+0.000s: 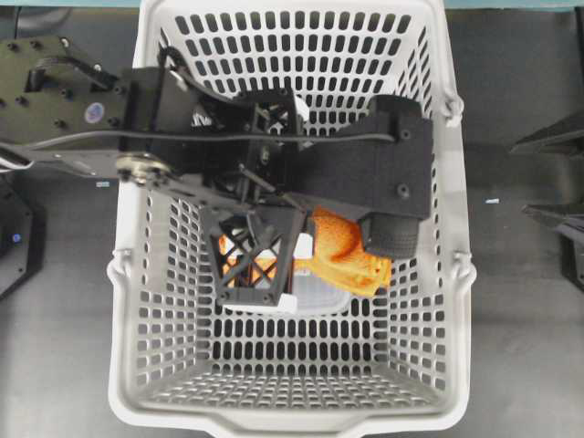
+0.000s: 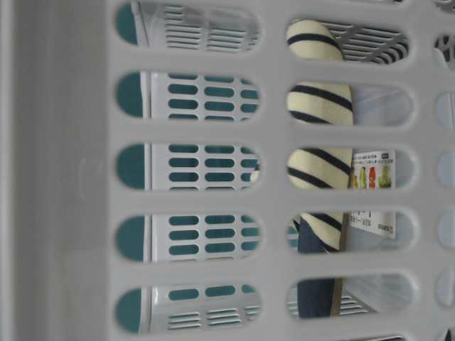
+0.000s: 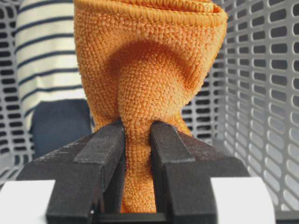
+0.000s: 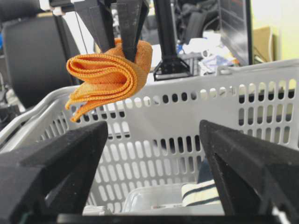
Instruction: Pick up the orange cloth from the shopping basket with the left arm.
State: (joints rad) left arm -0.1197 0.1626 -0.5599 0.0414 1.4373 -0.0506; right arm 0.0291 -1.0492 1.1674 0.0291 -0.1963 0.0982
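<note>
The orange cloth point(image 3: 145, 70) is pinched between the black fingers point(image 3: 100, 154) of my left gripper point(image 3: 137, 128), which is shut on a bunched fold of it. In the overhead view the left gripper point(image 1: 304, 248) hangs over the middle of the light-grey shopping basket point(image 1: 461, 274), with the cloth point(image 1: 351, 255) spilling to its right. From the right wrist view the cloth point(image 4: 110, 70) hangs folded at about the height of the basket rim point(image 4: 243, 70), clear of the floor. My right gripper point(image 4: 153, 128) is open and empty outside the basket's right side.
A navy-and-cream striped slipper point(image 3: 46, 56) lies in the basket below the cloth and shows through the slots point(image 2: 320, 106). A clear plastic container point(image 1: 319, 294) with a printed label point(image 2: 373, 170) lies on the basket floor. The right arm's pointed parts point(image 1: 547, 141) sit at the right edge.
</note>
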